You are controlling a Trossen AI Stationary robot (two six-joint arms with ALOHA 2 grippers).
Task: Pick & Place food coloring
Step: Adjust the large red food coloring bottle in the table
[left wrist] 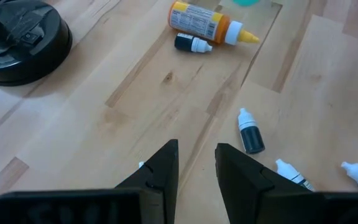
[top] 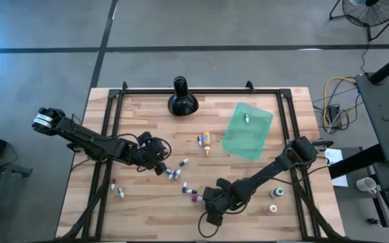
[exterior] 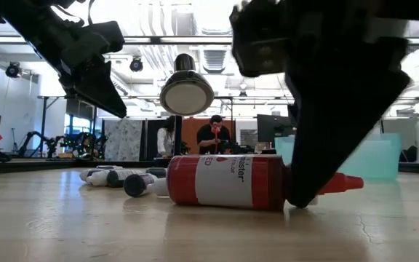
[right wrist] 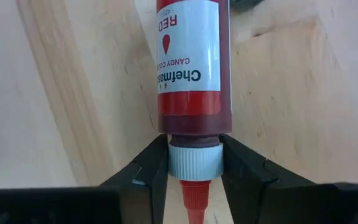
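We're clamping the right gripper (right wrist: 193, 163) onto the red bottle's (right wrist: 191, 59) white cap, bottle lying at the table's 6 o'clock. Next we're probably lifting carefully so it doesn't slip.

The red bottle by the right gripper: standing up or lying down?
Lying down. The red bottle rests on its side on the table, the right gripper closed on its white cap.

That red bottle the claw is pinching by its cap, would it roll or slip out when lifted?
The red bottle lies on its side and looks round, so a nudge would probably roll it. The right gripper clamps only the ribbed white cap, so the heavier body may sag or swing. The ribs should help against slipping.
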